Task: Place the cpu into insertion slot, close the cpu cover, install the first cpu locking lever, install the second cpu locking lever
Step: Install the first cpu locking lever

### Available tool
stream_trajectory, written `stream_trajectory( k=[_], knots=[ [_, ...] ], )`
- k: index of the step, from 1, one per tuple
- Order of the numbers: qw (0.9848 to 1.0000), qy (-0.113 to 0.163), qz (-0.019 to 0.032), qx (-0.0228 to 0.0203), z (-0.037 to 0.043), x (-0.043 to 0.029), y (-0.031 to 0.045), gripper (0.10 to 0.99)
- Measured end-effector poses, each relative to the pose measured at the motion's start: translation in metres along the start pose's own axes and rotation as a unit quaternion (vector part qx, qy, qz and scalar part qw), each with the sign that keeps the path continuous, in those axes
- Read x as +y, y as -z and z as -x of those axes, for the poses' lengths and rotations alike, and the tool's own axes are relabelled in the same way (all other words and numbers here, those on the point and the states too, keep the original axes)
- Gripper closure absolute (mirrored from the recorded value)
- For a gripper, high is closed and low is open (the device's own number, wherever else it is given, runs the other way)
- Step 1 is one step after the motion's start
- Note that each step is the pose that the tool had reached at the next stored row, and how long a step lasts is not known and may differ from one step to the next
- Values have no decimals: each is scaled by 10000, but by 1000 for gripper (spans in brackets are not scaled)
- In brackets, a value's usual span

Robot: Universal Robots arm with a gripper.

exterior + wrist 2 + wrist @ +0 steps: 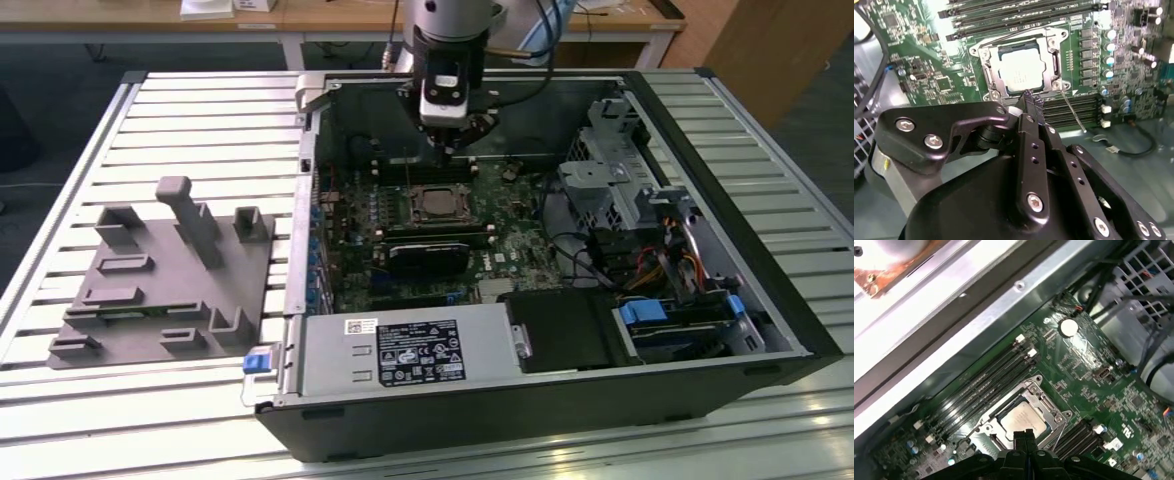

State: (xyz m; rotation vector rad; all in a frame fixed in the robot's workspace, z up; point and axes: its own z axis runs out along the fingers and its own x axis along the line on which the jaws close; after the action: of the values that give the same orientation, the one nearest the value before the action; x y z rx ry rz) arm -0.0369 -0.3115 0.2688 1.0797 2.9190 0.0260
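The cpu (pixel 1021 70) lies pale and silvery in the insertion slot (pixel 438 203) on the green motherboard. The cpu cover (pixel 993 75), a thin metal frame, lies flat around the chip and also shows in the first wrist view (pixel 1046 402). One thin silver locking lever (pixel 1074 112) sticks out from a socket corner across the memory slots. Another wire lever (pixel 1009 36) runs along the opposite edge of the cover. My gripper (pixel 1032 101) hangs just above the socket's edge, its fingers shut with nothing between them. The exterior view shows the gripper (pixel 449 152) behind the socket.
The open computer case (pixel 747 300) lies on a slatted metal table. A black part (pixel 427 258) sits in front of the socket, and long black memory slots (pixel 1019 12) flank it. A grey fixture block (pixel 160 270) stands at the exterior view's left. Drive cages and cables (pixel 641 200) fill the right.
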Motion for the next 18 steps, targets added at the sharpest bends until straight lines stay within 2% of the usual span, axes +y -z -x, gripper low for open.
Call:
stream_trajectory(
  k=[5,9,14,18],
  knots=[
    [9992,388,8,10,0,0,-1,980],
    [9976,693,15,18,0,0,-2,980],
    [9943,1069,23,27,0,0,-3,980],
    [9904,1378,29,35,0,0,-3,980]
  ],
)
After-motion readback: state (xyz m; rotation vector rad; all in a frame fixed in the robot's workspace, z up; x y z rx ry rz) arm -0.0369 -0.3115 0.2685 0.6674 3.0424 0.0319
